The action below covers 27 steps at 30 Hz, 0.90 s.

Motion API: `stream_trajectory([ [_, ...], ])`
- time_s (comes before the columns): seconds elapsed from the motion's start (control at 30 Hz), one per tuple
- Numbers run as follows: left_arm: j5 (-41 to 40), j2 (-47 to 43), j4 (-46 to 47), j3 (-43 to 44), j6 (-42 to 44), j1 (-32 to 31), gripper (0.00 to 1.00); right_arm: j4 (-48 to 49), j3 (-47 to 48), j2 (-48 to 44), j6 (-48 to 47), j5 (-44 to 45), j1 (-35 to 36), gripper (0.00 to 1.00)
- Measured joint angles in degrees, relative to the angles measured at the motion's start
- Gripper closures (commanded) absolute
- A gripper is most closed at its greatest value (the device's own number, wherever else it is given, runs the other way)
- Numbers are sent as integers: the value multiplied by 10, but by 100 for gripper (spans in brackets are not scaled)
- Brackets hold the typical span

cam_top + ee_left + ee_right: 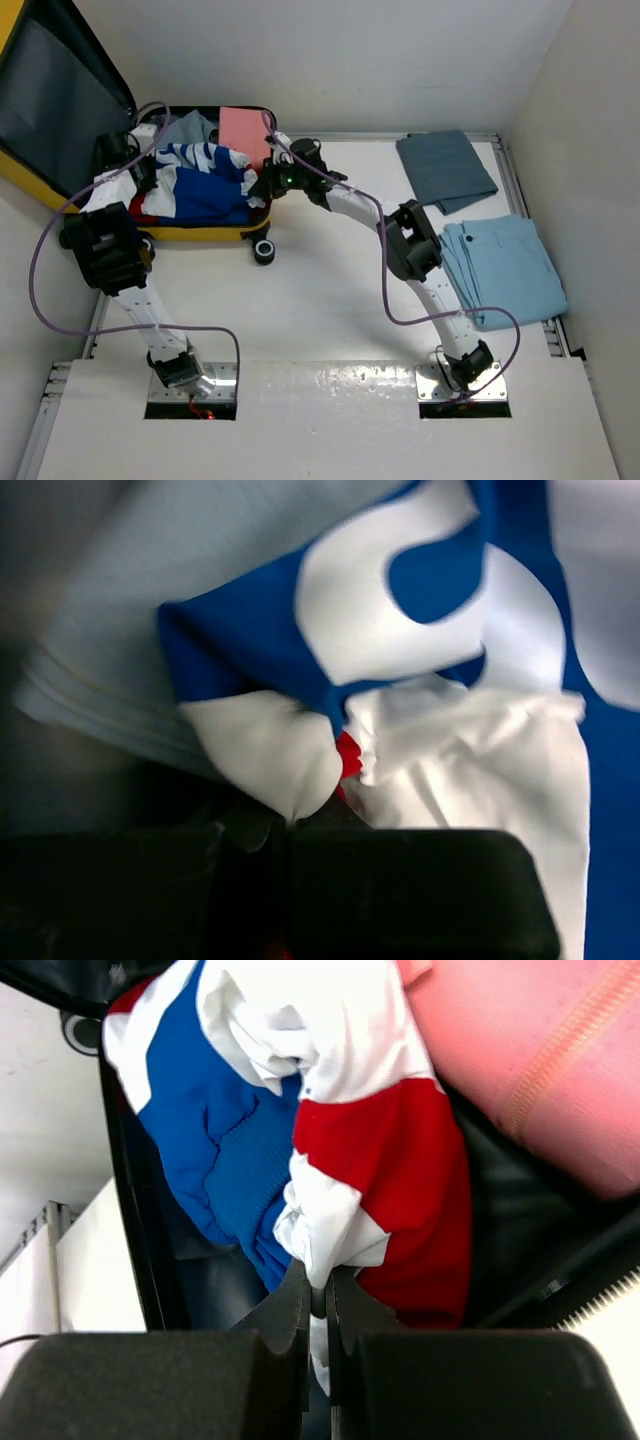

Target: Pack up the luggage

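- the luggage (200,236) was a large hard-shell suitcase, yellow outside with black trim, lying open at the far left corner of the table.
- its base lay flat, the long yellow side wall facing the near edge.
- its lid (55,100) was raised and leaned away to the far left, showing its dark grey fabric lining.
- a black wheel (264,250) stuck out at the near right corner of the base.
- the base was heaped with clothes (200,185) that rose above its rim.
- from the right wrist, the black rim (125,1160) and dark lining (510,1210) showed around the load.
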Motion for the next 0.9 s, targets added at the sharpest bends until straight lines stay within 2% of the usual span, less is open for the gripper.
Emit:
stream_trajectory([
  [0.03, 2, -8, 2, -17, 2, 0, 100, 0, -6, -4, -3, 2, -1, 100],
  [0.07, 4, -20, 7, -39, 3, -1, 90, -2, -14, -11, -6, 5, -2, 100],
  [0.17, 10, -42, 13, -73, 2, -2, 56, -20, -33, -30, -16, 9, -9, 100],
  [0.2, 13, -47, 12, -77, -2, -2, 38, -28, -38, -37, -20, 10, -12, 100],
  [0.23, 17, -48, 11, -77, 0, -2, 31, -35, -44, -43, -22, 11, -14, 100],
  [0.27, 24, -49, 12, -77, -10, -1, 22, -40, -50, -50, -25, 11, -16, 97],
  [0.3, 33, -51, 8, -73, -19, 0, 18, -47, -56, -57, -27, 11, -18, 84],
  [0.37, 56, -51, 1, -58, -35, 7, 15, -58, -61, -67, -29, 8, -21, 69],
  [0.43, 83, -51, -12, -21, -54, 10, 15, -64, -70, -80, -30, 2, -22, 57],
  [0.47, 98, -51, -15, 5, -64, 11, 15, -67, -77, -89, -29, -1, -23, 53],
  [0.57, 146, -56, -9, 80, -85, 16, 23, -70, -116, -124, -22, -2, -36, 47],
  [0.6, 163, -63, -7, 100, -91, 17, 28, -69, -134, -137, -18, -3, -43, 47],
  [0.67, 201, -86, -8, 125, -97, 17, 52, -61, -163, -161, -6, -5, -59, 47],
  [0.8, 244, -128, -29, 117, -81, -7, 67, -49, -219, -213, 10, 0, -91, 47],
  [0.9, 261, -138, -47, 72, -58, -65, 69, -45, -259, -256, 13, 9, -121, 47],
])
